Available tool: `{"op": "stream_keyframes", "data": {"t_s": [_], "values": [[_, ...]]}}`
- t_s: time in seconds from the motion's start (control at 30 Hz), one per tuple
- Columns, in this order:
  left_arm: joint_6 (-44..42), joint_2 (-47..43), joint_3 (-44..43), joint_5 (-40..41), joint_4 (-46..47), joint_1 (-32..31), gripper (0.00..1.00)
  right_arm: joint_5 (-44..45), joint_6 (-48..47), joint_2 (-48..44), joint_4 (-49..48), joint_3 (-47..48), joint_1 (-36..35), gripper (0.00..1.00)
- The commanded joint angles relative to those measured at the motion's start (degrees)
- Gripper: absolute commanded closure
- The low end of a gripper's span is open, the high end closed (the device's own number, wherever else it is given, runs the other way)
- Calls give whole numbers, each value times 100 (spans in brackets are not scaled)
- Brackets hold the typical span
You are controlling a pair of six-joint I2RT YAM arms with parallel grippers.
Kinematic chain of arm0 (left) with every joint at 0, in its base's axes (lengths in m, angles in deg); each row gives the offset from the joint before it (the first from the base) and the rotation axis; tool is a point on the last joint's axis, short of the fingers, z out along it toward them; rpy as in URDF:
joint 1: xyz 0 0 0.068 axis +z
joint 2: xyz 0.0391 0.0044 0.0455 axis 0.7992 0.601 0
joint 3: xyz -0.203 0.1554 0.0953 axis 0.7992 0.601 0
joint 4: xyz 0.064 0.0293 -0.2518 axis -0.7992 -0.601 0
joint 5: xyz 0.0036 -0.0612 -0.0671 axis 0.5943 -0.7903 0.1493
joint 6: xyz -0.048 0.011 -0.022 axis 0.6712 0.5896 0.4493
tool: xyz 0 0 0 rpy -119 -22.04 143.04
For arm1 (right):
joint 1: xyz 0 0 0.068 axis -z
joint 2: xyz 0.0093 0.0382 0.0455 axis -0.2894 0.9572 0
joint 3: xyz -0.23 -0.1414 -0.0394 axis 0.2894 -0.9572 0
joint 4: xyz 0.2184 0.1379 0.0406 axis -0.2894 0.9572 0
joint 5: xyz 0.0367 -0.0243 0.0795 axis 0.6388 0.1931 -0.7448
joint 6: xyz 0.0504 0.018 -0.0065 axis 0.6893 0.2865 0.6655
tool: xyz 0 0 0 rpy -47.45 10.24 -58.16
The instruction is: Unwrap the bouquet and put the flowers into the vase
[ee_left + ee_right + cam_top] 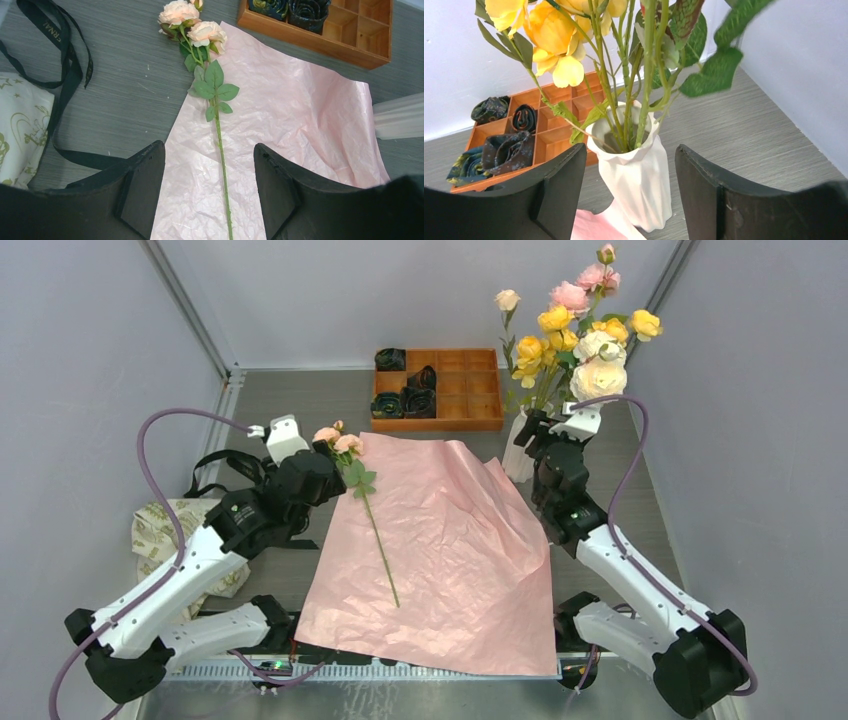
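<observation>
Progress looks near complete: most flowers (575, 330) stand in the vase (639, 180), one rose (216, 107) waits on the pink paper (300, 115), and your left gripper (207, 145) and right gripper (630, 146) both have their jaws spread, empty.

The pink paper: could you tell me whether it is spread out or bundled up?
Spread out: the pink paper lies open and mostly flat on the table, with one rose lying on it.

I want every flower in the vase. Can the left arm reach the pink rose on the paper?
Probably yes. The left gripper hangs open above the pink rose, whose stem lies bare on the pink paper with nothing covering it.
</observation>
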Motion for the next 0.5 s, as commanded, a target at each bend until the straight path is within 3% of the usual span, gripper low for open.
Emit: {"op": "stream_keyframes", "data": {"t_s": [0.0, 0.47], "values": [[96, 70, 17, -98, 398, 1, 34, -202, 381, -265, 283, 275, -37, 29], [75, 672, -68, -832, 750, 6, 33, -602, 1165, -1268, 1599, 365, -42, 23]]}}
